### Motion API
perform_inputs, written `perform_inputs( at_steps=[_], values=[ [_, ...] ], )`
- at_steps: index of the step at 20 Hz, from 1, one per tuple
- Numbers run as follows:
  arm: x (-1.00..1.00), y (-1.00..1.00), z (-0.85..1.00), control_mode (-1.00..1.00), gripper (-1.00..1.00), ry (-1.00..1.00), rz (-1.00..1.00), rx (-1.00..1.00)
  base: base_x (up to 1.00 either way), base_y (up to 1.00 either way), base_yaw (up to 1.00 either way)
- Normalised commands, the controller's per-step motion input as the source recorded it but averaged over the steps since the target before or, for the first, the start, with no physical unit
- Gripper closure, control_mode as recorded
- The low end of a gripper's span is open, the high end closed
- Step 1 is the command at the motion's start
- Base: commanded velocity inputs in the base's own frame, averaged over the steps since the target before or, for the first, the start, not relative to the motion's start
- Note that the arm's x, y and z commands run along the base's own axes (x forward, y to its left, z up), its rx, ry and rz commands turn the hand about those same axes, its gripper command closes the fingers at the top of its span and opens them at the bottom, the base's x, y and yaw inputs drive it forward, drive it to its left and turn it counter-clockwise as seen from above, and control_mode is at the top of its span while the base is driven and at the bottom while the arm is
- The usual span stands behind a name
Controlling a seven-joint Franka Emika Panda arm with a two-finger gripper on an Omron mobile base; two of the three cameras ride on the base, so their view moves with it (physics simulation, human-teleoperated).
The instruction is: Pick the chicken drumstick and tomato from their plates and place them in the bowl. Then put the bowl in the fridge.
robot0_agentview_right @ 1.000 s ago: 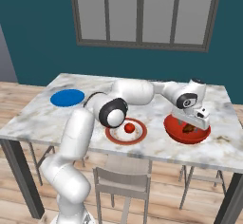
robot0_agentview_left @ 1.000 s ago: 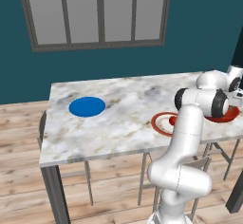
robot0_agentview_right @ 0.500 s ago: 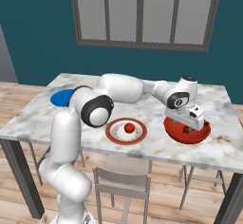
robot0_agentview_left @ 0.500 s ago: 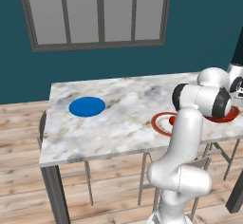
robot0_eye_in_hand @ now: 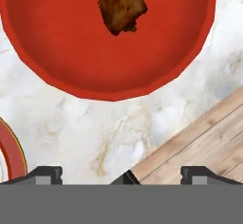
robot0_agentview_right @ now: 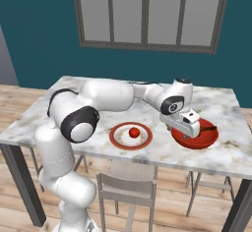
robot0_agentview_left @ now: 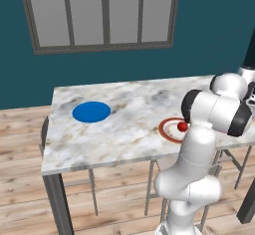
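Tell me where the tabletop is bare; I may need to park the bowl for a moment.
The widest bare marble lies between the blue plate and the red-rimmed plate holding the tomato. The back strip under the window is bare too. It is crowded at the arm's end: the bowl, with the drumstick inside, sits under the end effector.

Arm reaches out right, hand point(robot0_agentview_right: 189, 126) empty, fingers spread.
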Motion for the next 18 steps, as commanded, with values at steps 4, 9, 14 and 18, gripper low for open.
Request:
perform_inputs(
  at_steps=[4, 9, 14, 18],
  values=[
    [-0.26, 0.59, 0.34, -1.00, -1.00, 0.00, 0.00, -0.04, 0.00, 0.00, 0.00],
    [-0.19, 0.77, 0.19, -1.00, -1.00, -0.02, 0.03, -0.12, 0.00, 0.00, 0.00],
    [0.04, 0.84, 0.01, -1.00, -1.00, -0.07, 0.05, -0.11, 0.00, 0.00, 0.00],
    [0.18, 0.77, 0.00, -1.00, -1.00, -0.06, 0.07, 0.00, 0.00, 0.00, 0.00]
  ],
)
